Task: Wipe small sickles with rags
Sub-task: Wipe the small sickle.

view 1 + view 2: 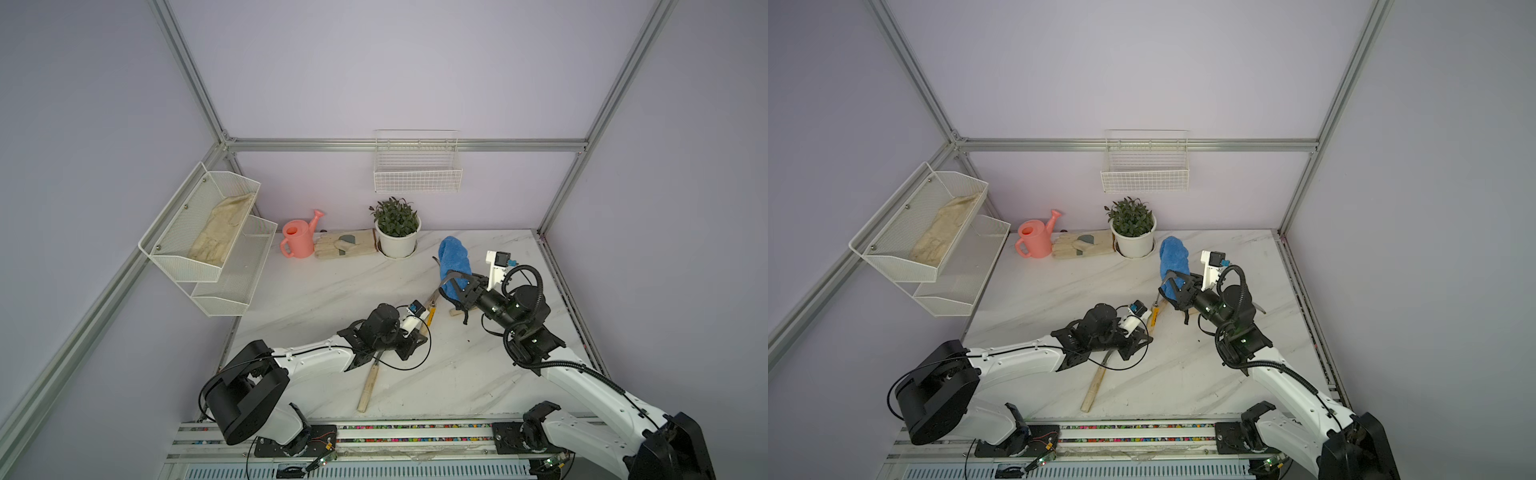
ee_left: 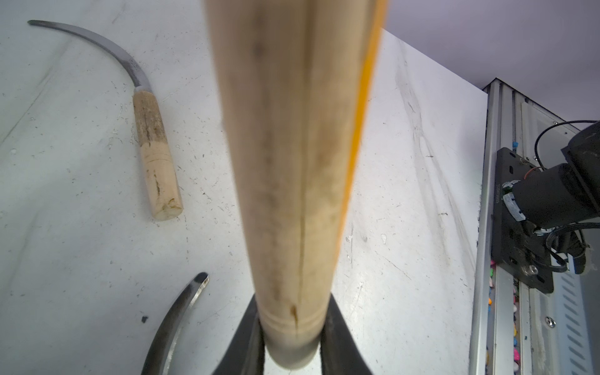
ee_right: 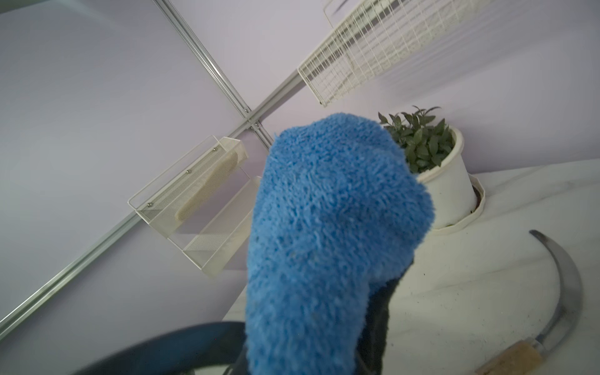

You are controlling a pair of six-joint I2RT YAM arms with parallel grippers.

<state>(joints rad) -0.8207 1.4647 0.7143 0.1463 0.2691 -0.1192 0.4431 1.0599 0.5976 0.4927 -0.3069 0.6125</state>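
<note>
Small sickle (image 2: 292,162): stiff and probably light. Its smooth pale wooden handle is the safe hold; the thin curved blade is best met only through cloth. The left claw (image 2: 292,339) is clamped shut on the handle's end, over the counter (image 1: 332,291). Blue rag (image 1: 454,257): soft, limp and grippy, pinched in the closed right claw (image 1: 460,291) near the blade; contact cannot be told. A second sickle (image 2: 157,156) lies flat on the scuffed, speckled marble. Lilac walls, a wire basket (image 1: 417,174) and a potted plant (image 1: 397,232) stand behind.
</note>
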